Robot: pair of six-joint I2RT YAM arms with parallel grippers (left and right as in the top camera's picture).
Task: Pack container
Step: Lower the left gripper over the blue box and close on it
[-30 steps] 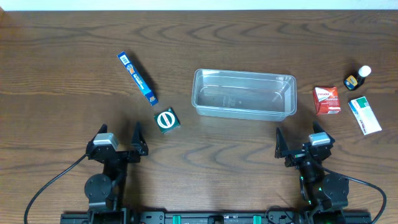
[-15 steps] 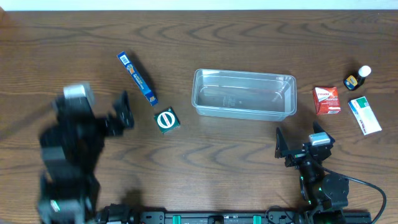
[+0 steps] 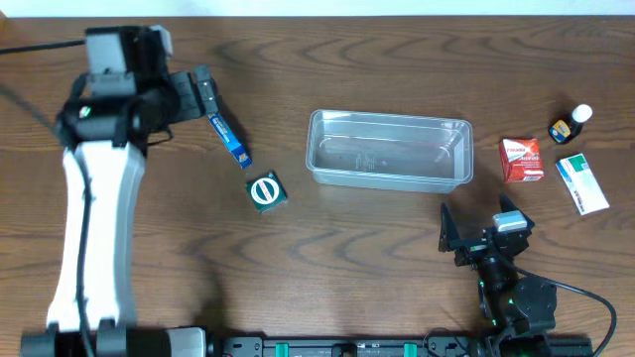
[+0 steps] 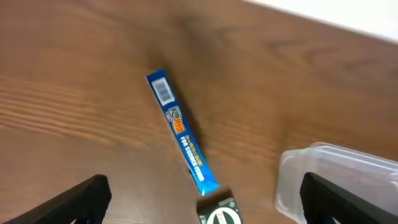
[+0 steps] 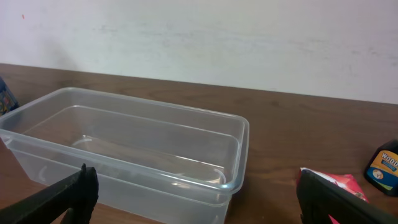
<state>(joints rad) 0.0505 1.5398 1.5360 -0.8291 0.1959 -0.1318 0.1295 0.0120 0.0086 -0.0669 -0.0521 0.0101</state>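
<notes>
Though left claw (image 3: pixel 187 111) half-covers blue box (image 3: pixel 235 147) overhead, wrist (closer) shows all

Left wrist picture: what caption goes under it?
Open left gripper hovering over the long blue box, with a green box and the clear container nearby.

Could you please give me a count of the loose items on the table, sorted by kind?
clear container: 1
small boxes: 4 (long blue box, green box, red box, white box)
small bottle: 1
Total: 6
</notes>
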